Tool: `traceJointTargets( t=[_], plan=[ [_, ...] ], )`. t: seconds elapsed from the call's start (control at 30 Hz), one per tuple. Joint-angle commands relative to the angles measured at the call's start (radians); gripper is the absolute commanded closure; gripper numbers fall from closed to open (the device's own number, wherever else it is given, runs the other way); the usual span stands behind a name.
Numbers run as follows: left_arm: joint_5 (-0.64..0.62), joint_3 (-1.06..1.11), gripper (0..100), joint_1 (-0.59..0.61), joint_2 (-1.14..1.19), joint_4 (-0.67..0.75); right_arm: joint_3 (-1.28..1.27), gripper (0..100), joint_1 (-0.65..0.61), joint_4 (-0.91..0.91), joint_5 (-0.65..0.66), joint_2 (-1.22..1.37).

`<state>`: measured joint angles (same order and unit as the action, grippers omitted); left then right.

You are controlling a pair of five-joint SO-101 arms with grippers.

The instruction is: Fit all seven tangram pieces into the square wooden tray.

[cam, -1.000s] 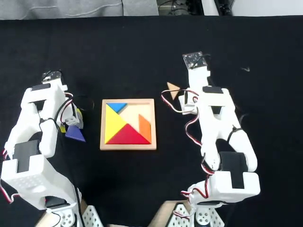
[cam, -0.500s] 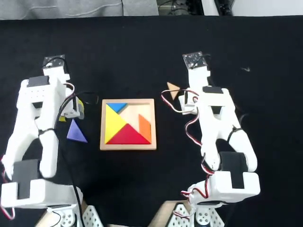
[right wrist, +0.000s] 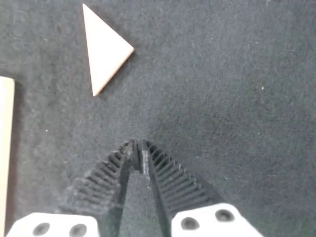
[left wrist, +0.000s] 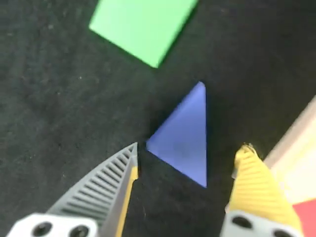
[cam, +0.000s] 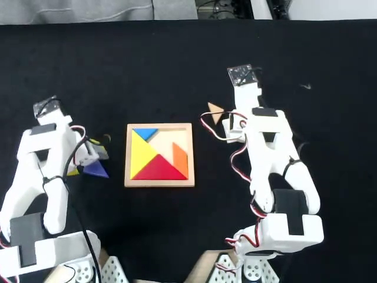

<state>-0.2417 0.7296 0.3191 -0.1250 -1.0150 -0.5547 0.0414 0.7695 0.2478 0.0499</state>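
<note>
High view: tray (cam: 159, 184) sits mid-bench, part filled. Inside it: blue tri (cam: 145, 133) at the far side, yellow tri (cam: 139, 155) along the side twd the bench's left edge, red tri (cam: 160, 170) along the near side, orange piece (cam: 181, 160) on the side twd the right edge. Bare wood shows btwn blue tri and orange piece.

Outside the tray: violet tri (cam: 94, 169) lies flat on the bench (cam: 177, 71) btwn tray and left arm (cam: 41, 171), near the tray but apart from it. Tan tri (cam: 215, 111) lies just off the tray's far right corner, beside the right arm (cam: 268, 153).

Left wrist view: left jaws spread wide, grey finger (left wrist: 106, 187) and yellow finger (left wrist: 254, 185) either side of violet tri (left wrist: 185, 138), neither touching it. Green square (left wrist: 143, 27) lies beyond the tri, apart. Tray corner (left wrist: 296, 143) is just past the yellow finger.

Right wrist view: right jaws clenched tip to tip, grasping nothing, over bare bench. Tan tri (right wrist: 104, 47) lies ahead of the tips, apart. Tray rim (right wrist: 5, 148) shows off to one side.
</note>
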Motion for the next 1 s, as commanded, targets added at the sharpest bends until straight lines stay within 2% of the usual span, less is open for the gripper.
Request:
traceJointTargets(
  t=[0.0,0.17,0.37,0.83,0.97],
  plan=[
    [-0.055,0.015,69,0.008,-0.023,0.083,0.05,98.6,-0.009,-0.009,0.011,-0.005],
    [-0.094,-0.008,70,0.007,0.041,0.11,0.05,98.6,-0.006,-0.008,0.011,-0.005],
    [-0.092,-0.028,79,-0.019,0.097,0.107,0.05,98.6,-0.008,-0.008,0.011,-0.005],
    [-0.098,-0.048,79,-0.022,0.101,0.109,0.05,98.6,-0.008,-0.008,0.011,-0.005],
    [-0.098,-0.048,79,-0.059,0.095,0.107,0.05,98.6,-0.008,-0.008,0.011,-0.005]
  ],
)
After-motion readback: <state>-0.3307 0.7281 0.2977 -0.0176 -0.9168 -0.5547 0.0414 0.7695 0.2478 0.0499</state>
